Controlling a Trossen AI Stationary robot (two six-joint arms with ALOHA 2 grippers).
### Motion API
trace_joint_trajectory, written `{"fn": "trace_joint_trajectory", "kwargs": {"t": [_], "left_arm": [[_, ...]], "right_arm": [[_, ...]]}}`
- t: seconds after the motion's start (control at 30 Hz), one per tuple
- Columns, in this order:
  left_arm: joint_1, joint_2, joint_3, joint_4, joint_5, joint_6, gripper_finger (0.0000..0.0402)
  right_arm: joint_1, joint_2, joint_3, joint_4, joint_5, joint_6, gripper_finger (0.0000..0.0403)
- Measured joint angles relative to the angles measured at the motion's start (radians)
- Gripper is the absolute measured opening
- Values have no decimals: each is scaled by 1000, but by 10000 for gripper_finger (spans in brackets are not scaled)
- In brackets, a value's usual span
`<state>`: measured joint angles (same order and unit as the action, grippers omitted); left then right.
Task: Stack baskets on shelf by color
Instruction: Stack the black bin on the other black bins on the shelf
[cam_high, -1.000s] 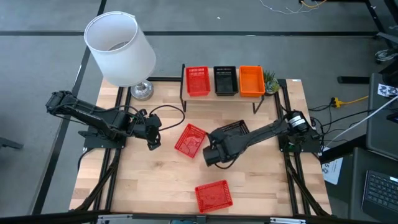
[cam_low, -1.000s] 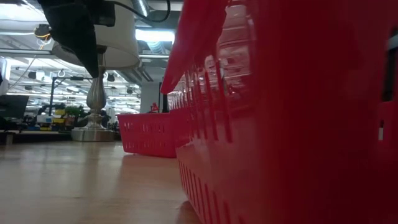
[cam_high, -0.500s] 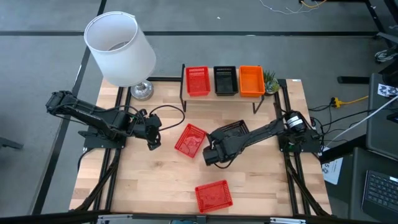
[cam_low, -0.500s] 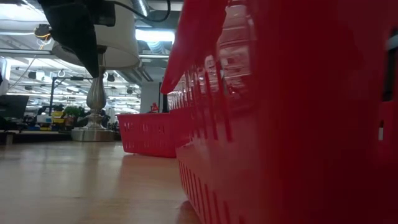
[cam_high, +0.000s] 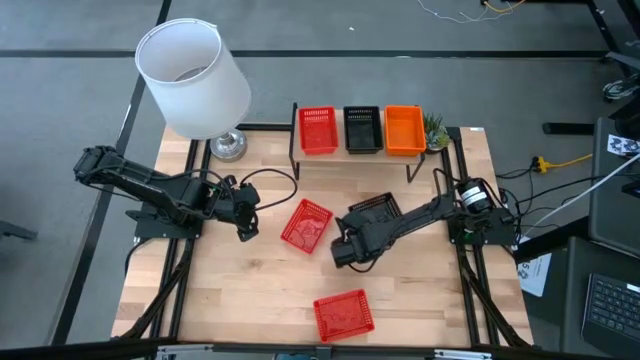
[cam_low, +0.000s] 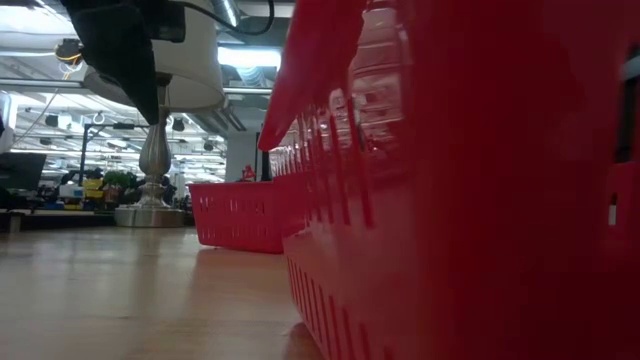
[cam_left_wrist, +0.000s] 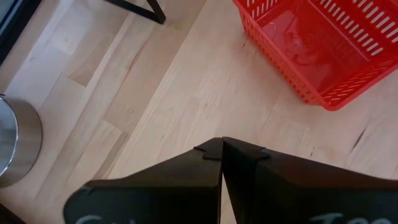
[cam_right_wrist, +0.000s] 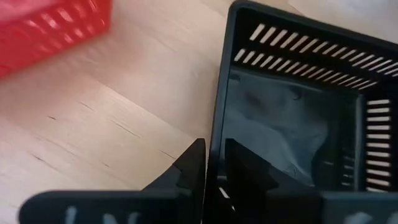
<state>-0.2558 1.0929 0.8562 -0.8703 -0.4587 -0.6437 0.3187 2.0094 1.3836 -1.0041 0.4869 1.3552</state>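
- Far left: my left gripper (cam_high: 246, 228) hangs idle over the table, fingers pressed together with nothing between them, as the left wrist view shows. A lamp (cam_high: 195, 82) stands behind it at the table's back left corner.
- Left of centre: one loose red basket (cam_high: 305, 225) lies tilted on the tabletop, just beside the left gripper and between the two arms. A second red basket (cam_high: 344, 315) sits near the front edge, well apart from both grippers.
- Centre: my right gripper (cam_high: 346, 238) straddles the near rim of the black basket (cam_high: 374, 208). In the right wrist view one finger is inside the wall and one outside, not yet closed onto the rim (cam_right_wrist: 219, 134).
- Key relation: the black basket extends from the right gripper towards the shelf, so its open side faces up and its body lies ahead of the fingers. I judge the right arm to be the one placed for this carry.
- Back, centre to right: the shelf (cam_high: 365, 152) carries a red, a black and an orange basket side by side. The black stack (cam_high: 361, 130) in the middle slot is my likely target.
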Motion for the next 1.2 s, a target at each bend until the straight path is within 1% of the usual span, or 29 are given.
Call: {"fn": "trace_joint_trajectory", "kwargs": {"t": [0.13,0.23,0.3,0.43,0.57,0.63,0.7,0.8,0.9,0.97,1.03,1.1,1.2], "left_arm": [[0,0,0,0,0,0,0],[0,0,0,0,0,0,0],[0,0,0,0,0,0,0],[0,0,0,0,0,0,0],[0,0,0,-1,0,0,0],[0,0,0,-3,0,0,0],[0,0,0,-2,0,0,0],[0,0,0,-2,0,0,0],[0,0,0,-2,0,0,0],[0,0,0,-2,0,0,0],[0,0,0,-2,0,0,0],[0,0,0,-3,0,0,0],[0,0,0,-7,0,1,0]], "right_arm": [[0,0,-31,0,-16,-42,56],[2,0,-41,14,-48,-122,17],[22,0,-36,29,-61,-183,7],[80,-7,17,16,-126,-254,3],[145,-35,143,-87,-137,-317,2],[176,-43,230,-174,-97,-339,2],[210,-43,329,-267,-25,-391,1],[246,-45,456,-374,121,-518,1],[253,-43,574,-508,278,-620,1],[238,-45,638,-575,382,-671,1],[209,-57,679,-556,444,-791,1],[165,-68,729,-554,461,-931,0],[69,-95,785,-566,489,-1060,0]]}}
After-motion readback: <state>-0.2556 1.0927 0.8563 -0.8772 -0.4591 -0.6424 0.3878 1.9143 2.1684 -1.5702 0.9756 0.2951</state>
